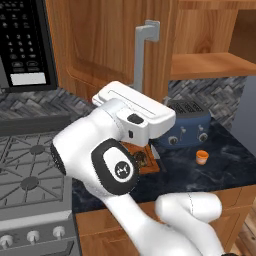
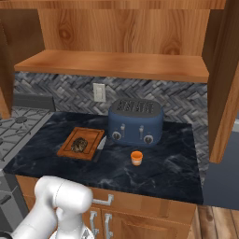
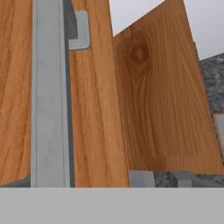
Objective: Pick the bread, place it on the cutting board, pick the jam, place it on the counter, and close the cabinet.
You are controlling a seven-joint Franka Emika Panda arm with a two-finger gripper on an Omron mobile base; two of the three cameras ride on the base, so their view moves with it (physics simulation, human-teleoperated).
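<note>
**A:** Going left to right, what did you have on the table?

**B:** At the far left sat the stove (image 2: 14, 128). Next came the cutting board (image 2: 91, 135) with the bread (image 2: 79, 144) lying on it, so you could judge that step done. A knife (image 2: 101, 147) lay just beside the board's right edge. Then the blue toaster (image 2: 136, 121), and in front of it the jam (image 2: 136, 158) standing upright on the table (image 2: 177, 158). That step looked done too.

**A:** What was left?

**B:** Closing the cabinet (image 2: 121, 63). Its shelf was bare and its doors stood open, the left door (image 1: 100, 40) and, far right, the right door (image 2: 226, 79).

**A:** And the jaws?

**B:** You could not tell how wide they stood. The hand view faced the left door's silver handle (image 3: 49, 96) closely. Its edge was near, the toaster below.
</note>
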